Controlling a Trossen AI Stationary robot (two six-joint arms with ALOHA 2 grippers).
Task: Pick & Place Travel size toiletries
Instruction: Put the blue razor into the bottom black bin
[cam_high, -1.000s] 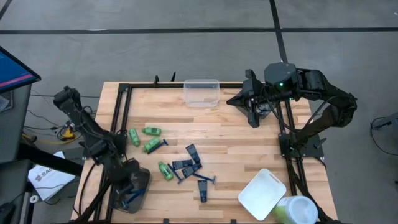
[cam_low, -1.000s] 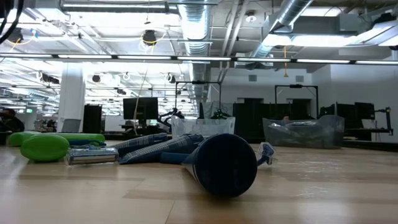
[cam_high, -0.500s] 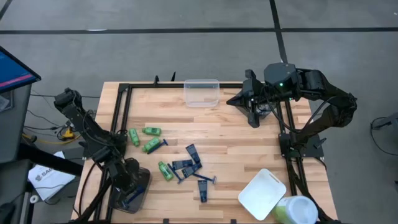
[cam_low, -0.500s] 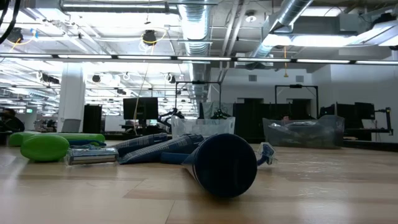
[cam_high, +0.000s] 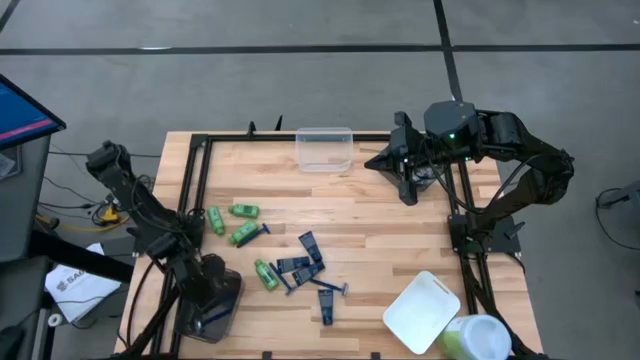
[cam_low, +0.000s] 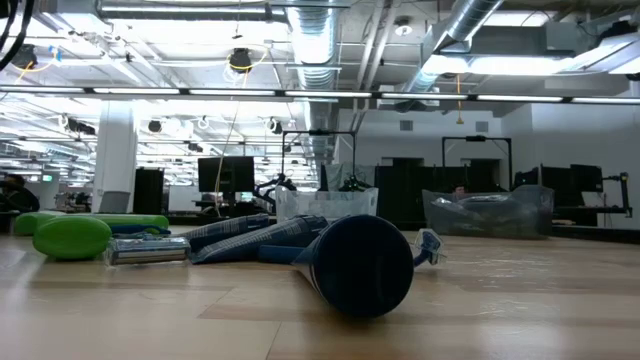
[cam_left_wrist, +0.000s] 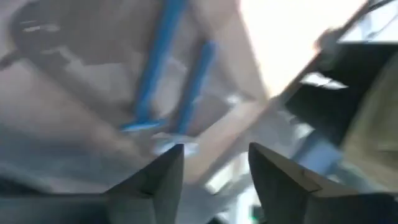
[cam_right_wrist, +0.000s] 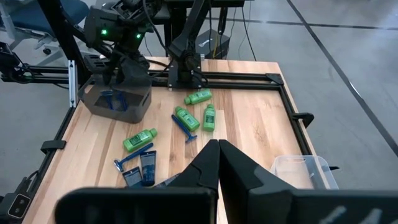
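My left gripper (cam_left_wrist: 214, 177) stands open over the dark grey tub (cam_high: 228, 300) at the table's near left corner, fingers pointing down. Two thin blue razors (cam_left_wrist: 155, 74) lie on the tub's floor below it, and nothing is between the fingers. Green mini bottles (cam_high: 243, 233), flat navy tubes (cam_high: 310, 245) and blue razors (cam_high: 330, 287) lie loose on the wooden table's middle. The low view shows a green bottle (cam_low: 70, 238) and a navy tube's round end (cam_low: 360, 265) up close. My right gripper (cam_right_wrist: 217, 163) is shut and hovers at the far right, touching nothing.
A clear tub (cam_high: 324, 148) stands at the far edge. A white tub (cam_high: 422, 312) and a pale green, white-topped container (cam_high: 475, 338) sit at the near right corner. Black frame rails (cam_high: 195, 190) run along the table's left, far and right sides.
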